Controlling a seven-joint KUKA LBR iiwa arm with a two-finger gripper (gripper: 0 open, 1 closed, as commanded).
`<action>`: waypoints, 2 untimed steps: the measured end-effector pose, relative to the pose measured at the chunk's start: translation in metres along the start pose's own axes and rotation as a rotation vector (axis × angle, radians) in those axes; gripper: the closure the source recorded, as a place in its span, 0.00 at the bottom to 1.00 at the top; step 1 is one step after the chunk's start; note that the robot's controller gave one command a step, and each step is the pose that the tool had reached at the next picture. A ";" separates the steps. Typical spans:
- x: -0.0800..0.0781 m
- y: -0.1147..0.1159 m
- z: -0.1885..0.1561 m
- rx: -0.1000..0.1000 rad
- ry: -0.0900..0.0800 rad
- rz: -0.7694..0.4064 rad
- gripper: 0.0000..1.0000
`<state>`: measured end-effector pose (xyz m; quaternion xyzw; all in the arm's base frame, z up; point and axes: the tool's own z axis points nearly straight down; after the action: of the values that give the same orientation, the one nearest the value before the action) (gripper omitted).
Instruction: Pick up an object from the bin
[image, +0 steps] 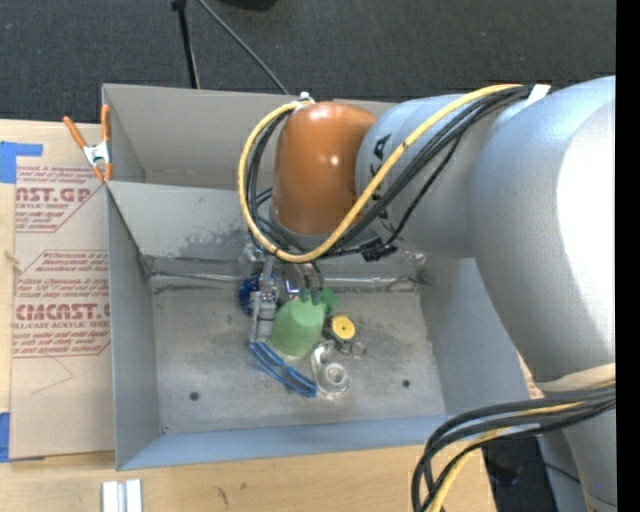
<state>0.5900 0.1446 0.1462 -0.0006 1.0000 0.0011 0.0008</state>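
The left half of the grey bin (180, 360) has a bare floor; all the loose things sit in one small cluster near the middle, close under the far wall. At the left edge of that cluster lies a small dark blue piece (247, 293). Just beside it the gripper (267, 303) hangs low under the arm's orange cover (315, 165), and the cover and cables hide so much of it that I cannot tell whether it is wide or narrow, or whether anything is in it. Nearer to us a flat blue strip (278, 366) lies slantwise. Its far end touches a rounded green cup-like thing (297, 330), which stands just right of the gripper and seems the likeliest thing to be picked. Further right are a clear, shiny round piece (331, 377) at the strip's near end and a small yellow disc (343, 328) beside the green thing. The main risk, as I judge it, is the crowding. Closing here could catch the edge of the green thing and squeeze it out sideways, or trap the dark blue piece along with it. It could also nudge the strip and scatter the rest. The low-hanging cables (262, 232) could also brush the far wall if the arm (540, 220) shifts.
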 end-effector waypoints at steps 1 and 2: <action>0.037 -0.049 0.072 -0.002 -0.019 -0.184 0.00; 0.036 -0.049 0.070 -0.001 -0.018 -0.184 1.00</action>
<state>0.5540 0.0952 0.0761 -0.0922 0.9957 0.0015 0.0101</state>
